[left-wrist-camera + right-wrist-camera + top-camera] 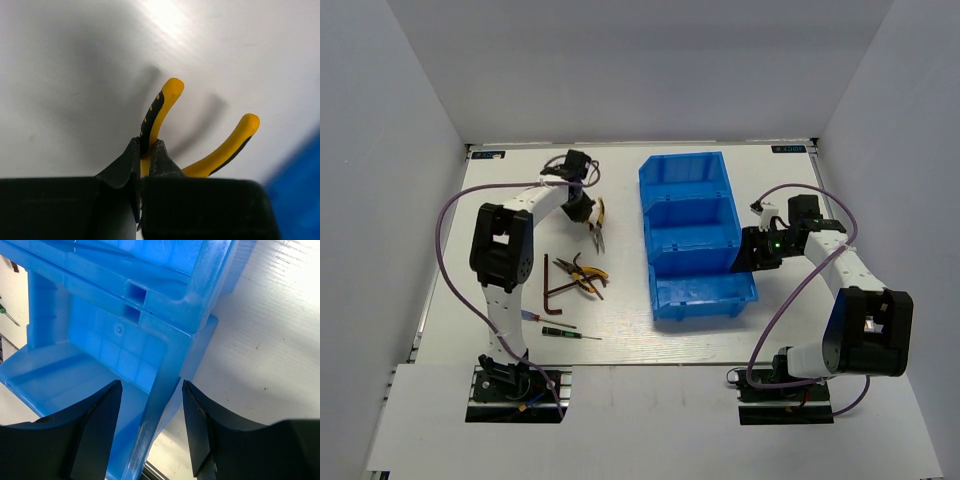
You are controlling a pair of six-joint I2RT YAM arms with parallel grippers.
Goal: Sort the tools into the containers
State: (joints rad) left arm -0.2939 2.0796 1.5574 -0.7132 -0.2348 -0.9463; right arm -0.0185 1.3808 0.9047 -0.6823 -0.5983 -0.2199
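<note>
Two screwdrivers are laid nearest; hex keys and one pliers beyond. The blue bin is straddled at its near-compartment wall by the right gripper, jaws wide. Farthest, second pliers are clamped by the left gripper, left of the bin.

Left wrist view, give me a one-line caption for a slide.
Left gripper shut on one handle of the yellow-handled pliers, shadows falling on the white table, blue bin blurred at right.
</note>
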